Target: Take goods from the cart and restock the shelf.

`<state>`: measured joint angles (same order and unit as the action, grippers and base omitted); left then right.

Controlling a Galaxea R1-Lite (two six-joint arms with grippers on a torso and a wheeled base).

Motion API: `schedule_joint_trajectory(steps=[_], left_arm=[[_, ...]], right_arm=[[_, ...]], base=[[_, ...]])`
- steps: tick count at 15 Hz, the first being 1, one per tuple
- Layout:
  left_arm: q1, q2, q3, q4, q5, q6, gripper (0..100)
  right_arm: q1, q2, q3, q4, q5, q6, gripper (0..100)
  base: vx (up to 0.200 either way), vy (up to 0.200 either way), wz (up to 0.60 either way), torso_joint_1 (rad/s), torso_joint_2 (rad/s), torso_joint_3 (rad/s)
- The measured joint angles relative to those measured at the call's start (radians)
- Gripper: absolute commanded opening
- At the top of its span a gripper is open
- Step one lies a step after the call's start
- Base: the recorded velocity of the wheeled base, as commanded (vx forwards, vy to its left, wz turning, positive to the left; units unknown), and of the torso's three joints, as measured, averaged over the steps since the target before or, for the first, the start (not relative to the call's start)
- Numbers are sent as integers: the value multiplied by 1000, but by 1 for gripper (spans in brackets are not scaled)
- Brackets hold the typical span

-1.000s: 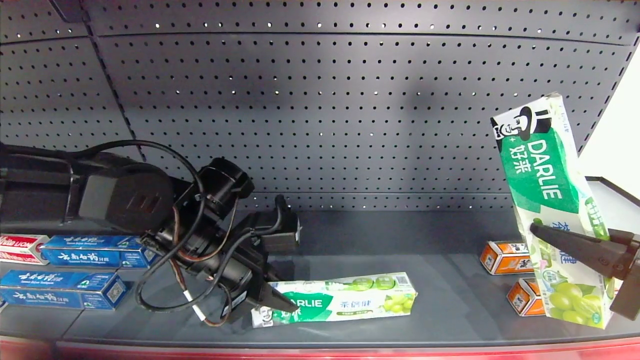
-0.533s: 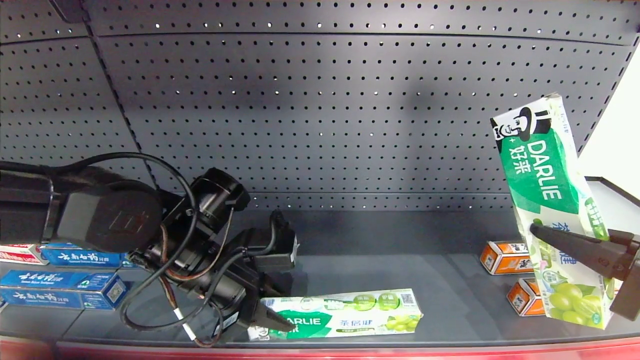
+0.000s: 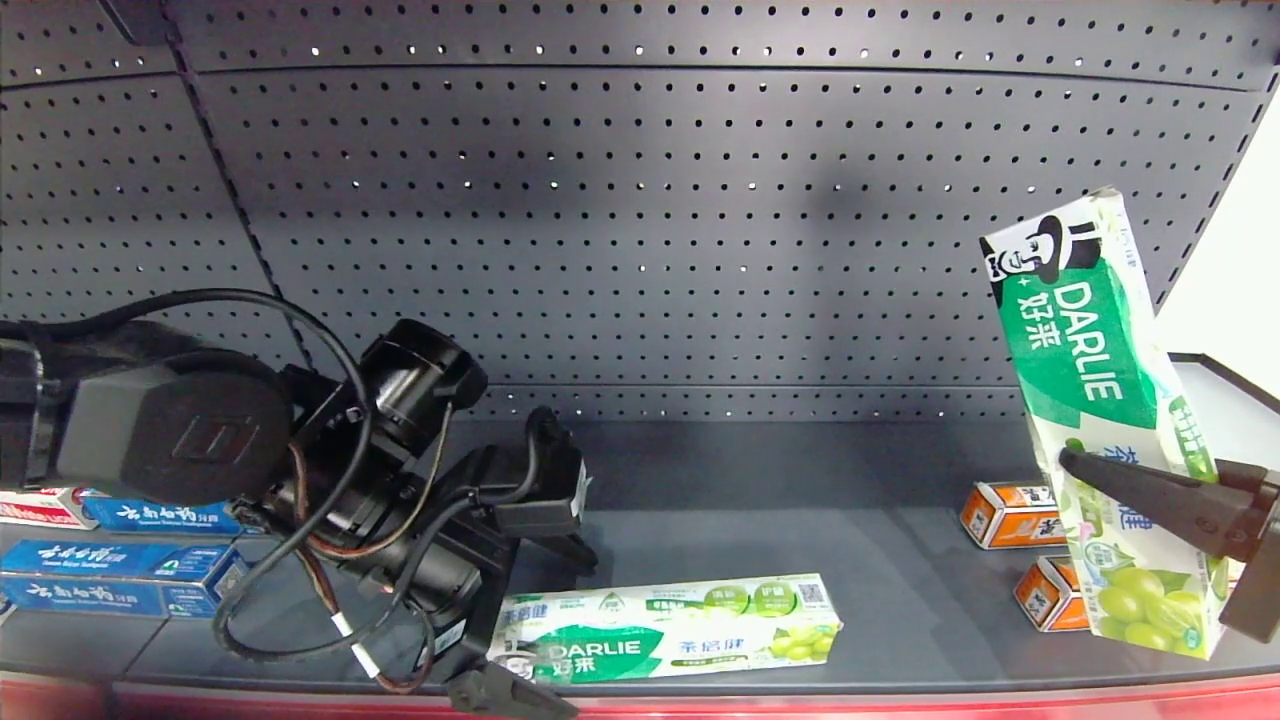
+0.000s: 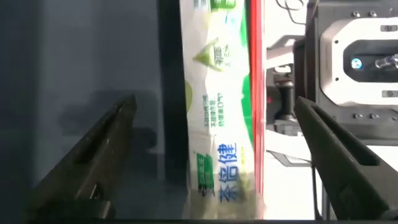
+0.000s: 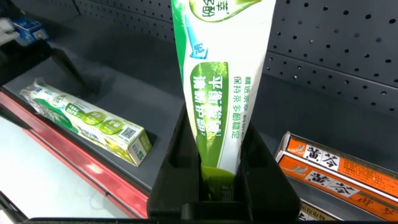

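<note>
Left gripper (image 3: 583, 638) (image 4: 214, 102): fingers spread wide, holding nothing; it sits low at the shelf front, one finger on each side of the lying toothpaste box's near end, with a clear gap on both sides in the left wrist view.
Right gripper (image 3: 1120, 500) (image 5: 217, 143): clamped on the lower part of the held toothpaste box, above the shelf's right end.
Neighbours, right: two orange boxes (image 3: 1010, 515) (image 5: 329, 168) lie on the shelf just behind and beside the held box's lower end.
Neighbours, left: blue boxes (image 3: 110, 590) and a red-and-white box (image 3: 35, 508) lie behind the left arm, partly hidden by it.
Held toothpaste box (image 3: 1090, 380) (image 5: 221, 74): green and white, long, nearly upright, top leaning left; green grapes printed near its lower end.
Lying toothpaste box (image 3: 690, 625) (image 4: 217, 124) (image 5: 87, 115): same green-and-white print, flat, lengthwise along the front edge.
Shelf (image 3: 760, 470): dark grey, bare between the lying box and the orange boxes.
Edges: red front strip (image 3: 900, 700) (image 4: 255, 124) just beside the lying box; perforated back panel (image 3: 640, 250) behind.
</note>
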<state>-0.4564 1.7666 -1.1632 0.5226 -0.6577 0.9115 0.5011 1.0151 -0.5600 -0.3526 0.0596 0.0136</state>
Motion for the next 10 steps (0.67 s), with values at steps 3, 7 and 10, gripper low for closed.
schedule_joint_trajectory(steps=[3,7,10], left_arm=[[0,-50,-1,-2,0,-3,100],[5,-117,2,-5,2,-10,100],[11,-184,15,-52,105,-18,100]], right_arm=[[2,0,0,1,0,0,0],[3,0,7,2,0,0,0],[0,-5,10,1,0,3,0]], base=[[0,0,0,0,0,0],[0,0,0,0,0,0],[0,0,0,0,0,0]])
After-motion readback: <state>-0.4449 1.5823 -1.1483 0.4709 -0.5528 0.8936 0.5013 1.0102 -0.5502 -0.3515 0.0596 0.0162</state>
